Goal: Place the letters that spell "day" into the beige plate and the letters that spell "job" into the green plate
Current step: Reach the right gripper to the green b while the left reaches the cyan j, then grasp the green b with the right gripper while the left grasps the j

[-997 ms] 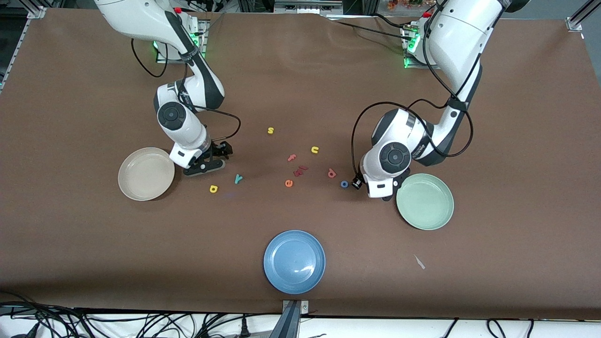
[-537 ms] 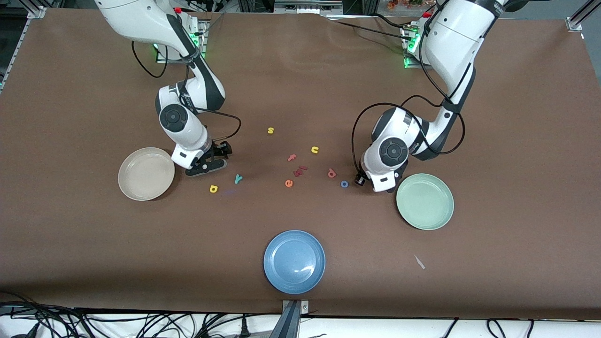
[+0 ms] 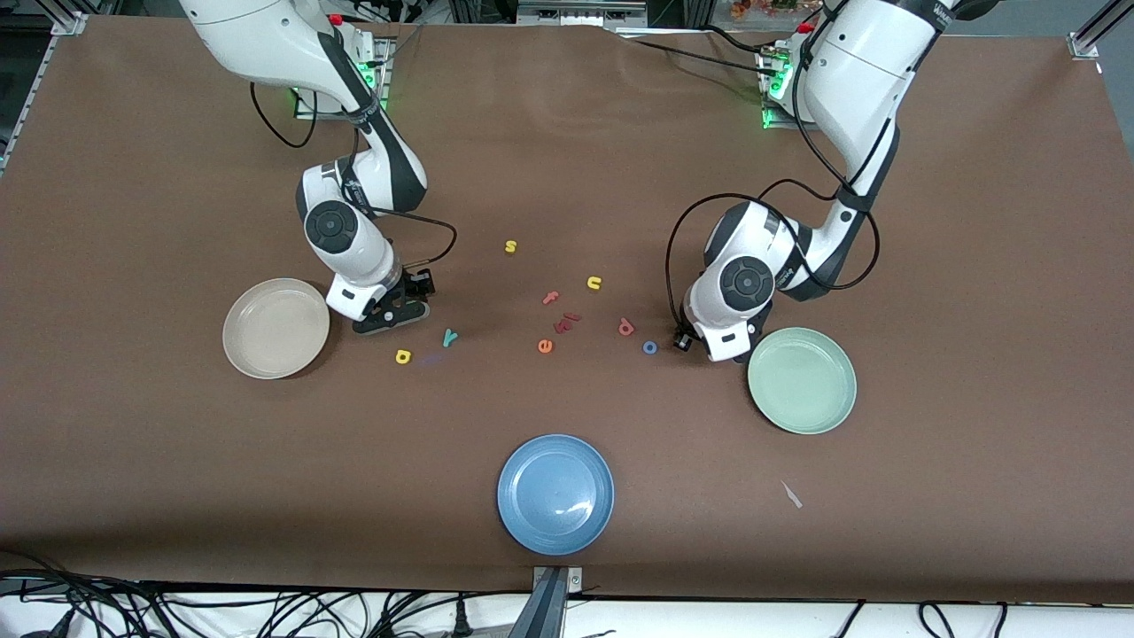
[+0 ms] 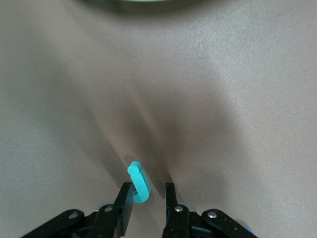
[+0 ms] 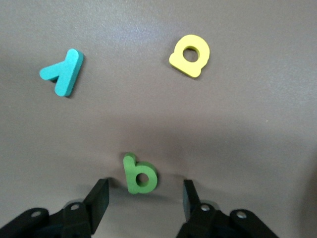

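My right gripper (image 5: 144, 189) is low over the table beside the beige plate (image 3: 275, 328). It is open, and the green letter (image 5: 140, 173) lies flat between its fingers. The teal "y" (image 5: 63, 72) and yellow "a" (image 5: 190, 55) lie close by. My left gripper (image 4: 148, 191) is down next to the green plate (image 3: 802, 380). The teal "j" (image 4: 138, 182) stands on edge against one finger, with a gap to the other. In the front view the wrists hide both of those letters. The blue "o" (image 3: 649, 347) and red-pink "b" (image 3: 625, 327) lie beside the left gripper (image 3: 719, 353).
Mid-table lie a yellow "s" (image 3: 510, 246), a yellow "u" (image 3: 594, 283), a pink "f" (image 3: 551, 298), an orange "e" (image 3: 545, 346) and a dark red letter (image 3: 565, 322). A blue plate (image 3: 555, 493) sits near the front edge, a paper scrap (image 3: 791, 494) beside it.
Both wrists have shifted slightly over their letters. The left one has drawn a little away from the front camera. The plates and loose letters have not moved.
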